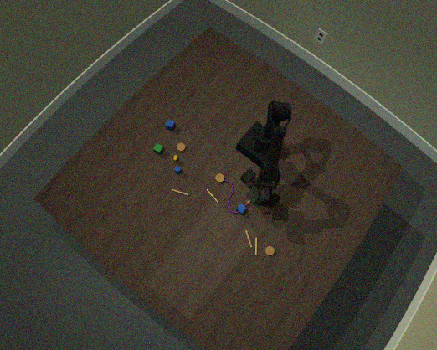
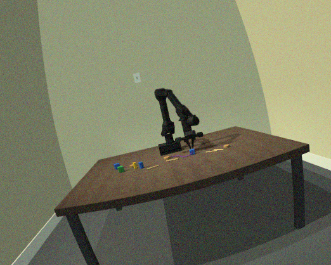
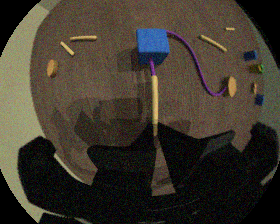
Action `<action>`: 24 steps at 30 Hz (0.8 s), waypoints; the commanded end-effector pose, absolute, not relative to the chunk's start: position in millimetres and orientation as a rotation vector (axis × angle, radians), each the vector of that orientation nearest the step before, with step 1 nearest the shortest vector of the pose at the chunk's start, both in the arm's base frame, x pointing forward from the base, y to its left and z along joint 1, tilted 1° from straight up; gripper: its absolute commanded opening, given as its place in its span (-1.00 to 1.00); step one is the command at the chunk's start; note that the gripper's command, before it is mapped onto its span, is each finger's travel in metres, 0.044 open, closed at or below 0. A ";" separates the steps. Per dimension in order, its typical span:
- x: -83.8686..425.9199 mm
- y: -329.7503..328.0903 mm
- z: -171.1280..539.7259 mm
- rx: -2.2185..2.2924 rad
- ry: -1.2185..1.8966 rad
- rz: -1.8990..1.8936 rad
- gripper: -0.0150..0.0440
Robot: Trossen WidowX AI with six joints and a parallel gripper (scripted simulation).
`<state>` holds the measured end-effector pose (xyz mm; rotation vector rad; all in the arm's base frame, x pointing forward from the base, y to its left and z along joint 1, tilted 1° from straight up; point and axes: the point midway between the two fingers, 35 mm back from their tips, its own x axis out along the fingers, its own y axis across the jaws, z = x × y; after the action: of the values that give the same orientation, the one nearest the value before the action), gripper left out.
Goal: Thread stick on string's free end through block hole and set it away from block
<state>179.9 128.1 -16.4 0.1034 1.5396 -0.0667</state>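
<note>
Between the fingertips of the gripper (image 1: 259,205) (image 2: 192,148) (image 3: 156,137), nearly closed, is the near end of the stick (image 1: 248,202) (image 3: 155,102). Just ahead of the fingers the blue block (image 1: 241,208) (image 2: 192,151) (image 3: 152,45) sits on the table (image 1: 187,268) (image 2: 167,180) (image 3: 111,25). Purple string (image 1: 233,190) (image 2: 181,156) (image 3: 195,56) shows on both sides of it, joining the stick's far end on the finger side and curving beyond to the round button (image 1: 219,177) (image 2: 166,158) (image 3: 232,86).

Top view: high above brown wooden table (image 1: 187,259) (image 2: 186,177) (image 3: 116,100), facing down, rotated. Exterior: farther off, low, looking slightly down across it, tilted. Wrist: close, facing blue block with a hole (image 1: 241,208) (image 2: 192,151) (image 3: 152,44), shared by all three.
</note>
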 end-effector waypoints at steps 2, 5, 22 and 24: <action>172.6 128.3 -16.2 0.108 1.534 -0.072 -0.49; 168.6 129.3 -16.1 0.114 1.534 -0.077 -0.49; 154.4 144.4 -15.8 0.151 1.535 -0.112 -0.49; 148.1 145.4 -22.7 0.144 1.536 -0.113 -0.49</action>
<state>155.7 145.0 -15.7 0.1522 1.5350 -0.1057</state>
